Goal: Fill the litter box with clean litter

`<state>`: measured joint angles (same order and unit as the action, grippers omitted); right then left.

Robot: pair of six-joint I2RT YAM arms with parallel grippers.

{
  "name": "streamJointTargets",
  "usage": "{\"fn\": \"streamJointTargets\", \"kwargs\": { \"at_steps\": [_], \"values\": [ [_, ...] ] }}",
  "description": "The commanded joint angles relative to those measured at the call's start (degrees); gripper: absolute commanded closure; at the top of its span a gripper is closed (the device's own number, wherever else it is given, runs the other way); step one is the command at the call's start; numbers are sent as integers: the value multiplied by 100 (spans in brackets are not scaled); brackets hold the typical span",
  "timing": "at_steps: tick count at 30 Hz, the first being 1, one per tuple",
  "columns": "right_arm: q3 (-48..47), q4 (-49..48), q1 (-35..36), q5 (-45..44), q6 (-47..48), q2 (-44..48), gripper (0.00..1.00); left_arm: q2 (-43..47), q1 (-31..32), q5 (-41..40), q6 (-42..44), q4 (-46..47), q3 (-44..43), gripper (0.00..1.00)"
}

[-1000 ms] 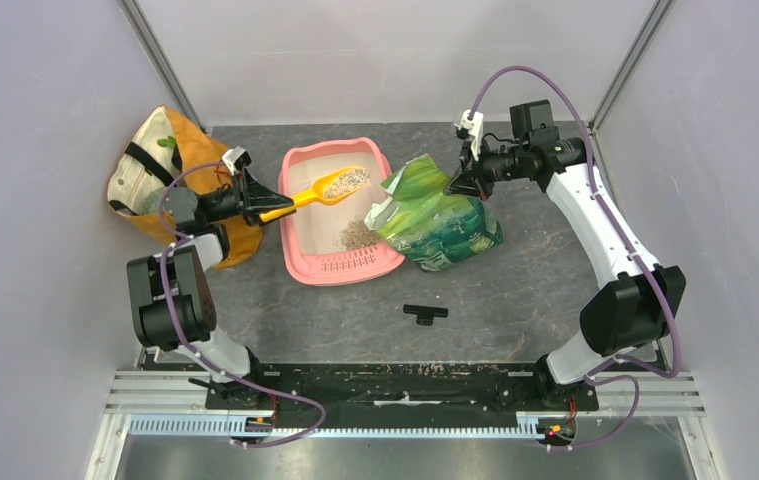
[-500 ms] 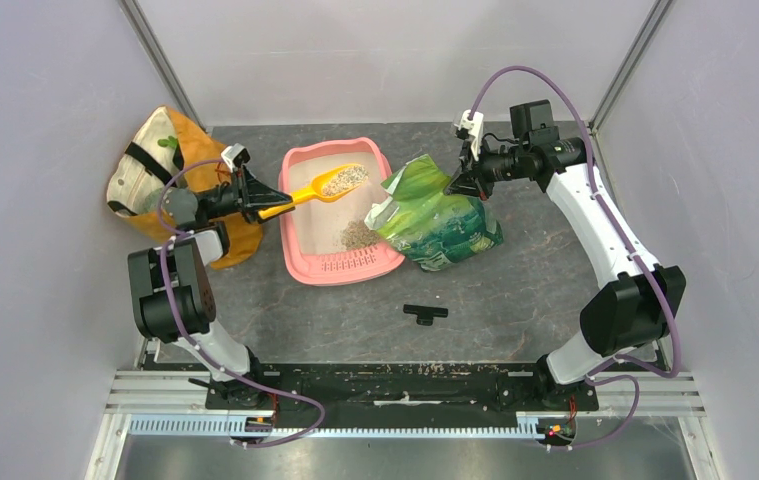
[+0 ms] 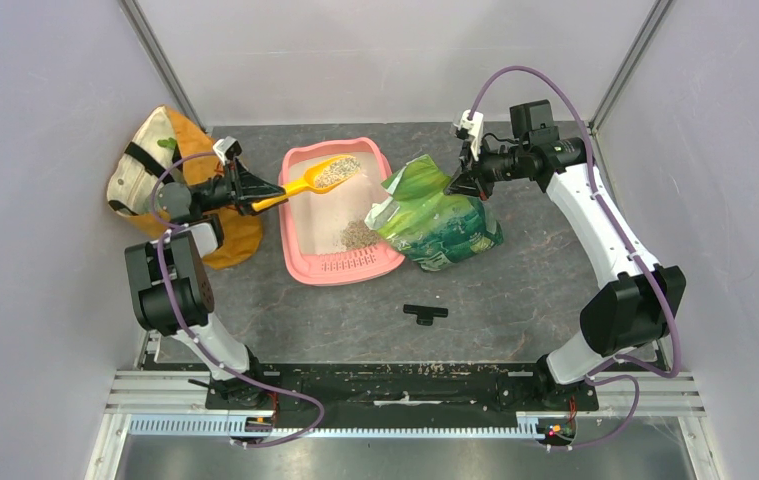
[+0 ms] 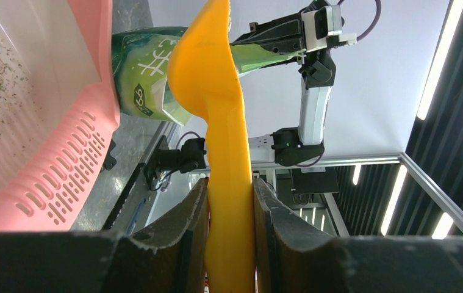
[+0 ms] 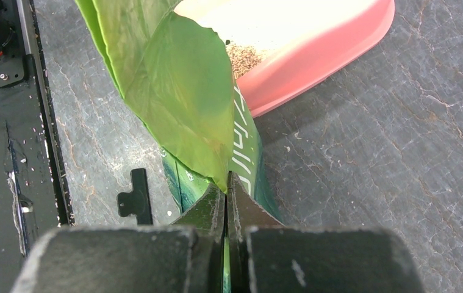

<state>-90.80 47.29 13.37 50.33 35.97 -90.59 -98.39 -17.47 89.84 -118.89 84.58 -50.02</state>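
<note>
The pink litter box [image 3: 300,255] lies mid-table, its slotted lip toward the arms, and shows again in the left wrist view [image 4: 64,165]. A small pile of grey-beige litter [image 3: 357,235] rests inside it. My left gripper [image 3: 260,190] is shut on the handle of an orange scoop [image 3: 327,175] loaded with granules, held over the box's far left part; the scoop [image 4: 216,91] fills the left wrist view. My right gripper [image 3: 452,184] is shut on the top edge of the green foil bag [image 3: 435,225], seen in the right wrist view as the bag [image 5: 174,91].
An orange-tan fabric bag [image 3: 160,165] stands at the far left beside the left arm. A small black clip [image 3: 424,314] lies on the grey table in front of the box. Pale walls close in the sides and back.
The left gripper has drawn the loaded scoop slightly toward the far left of the box. The right arm and the green bag have not moved.
</note>
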Motion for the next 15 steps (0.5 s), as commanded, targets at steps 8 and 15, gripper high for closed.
{"fn": "streamJointTargets", "kwargs": {
  "at_steps": [8, 15],
  "values": [
    [-367, -71, 105, -36, -19, 145, 100, 103, -61, -96, -1705, 455, -456, 98],
    [-537, 58, 173, -109, 7, 64, 100, 225, -187, -420, -1948, 446, -494, 98]
  ]
}}
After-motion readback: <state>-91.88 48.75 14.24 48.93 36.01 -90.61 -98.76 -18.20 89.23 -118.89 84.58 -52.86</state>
